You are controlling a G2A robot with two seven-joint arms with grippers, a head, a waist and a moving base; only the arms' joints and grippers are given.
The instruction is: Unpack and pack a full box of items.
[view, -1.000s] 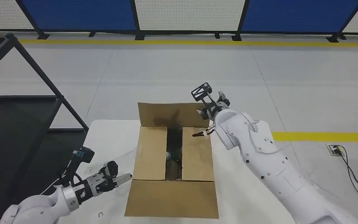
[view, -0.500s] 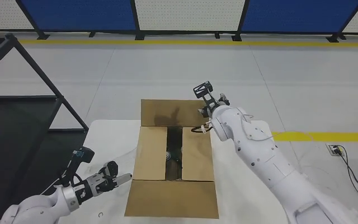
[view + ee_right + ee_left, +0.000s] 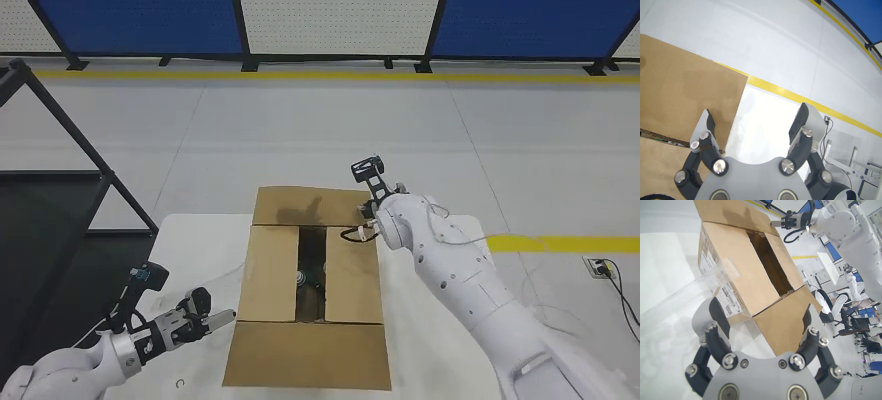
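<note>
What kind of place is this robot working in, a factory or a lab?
Most likely a robotics lab or test hall, not a home. Blue partitions fence off the bay, a yellow line marks the floor, and office chairs stand beyond the box.

On the surface (image 3: 195, 250), at its middle, the box (image 3: 268, 275) is set. Two side flaps are folded inward over the top, with a gap (image 3: 312, 272) left between them; the far flap (image 3: 305, 205) and near flap (image 3: 305, 355) are turned outward. Contents in the gap cannot be told. The left gripper (image 3: 222, 319) is held just left of the near-left corner. The right gripper (image 3: 756, 111) is held at the far-right corner, one of its fingers (image 3: 710, 121) over the far flap, the other over the surface
</note>
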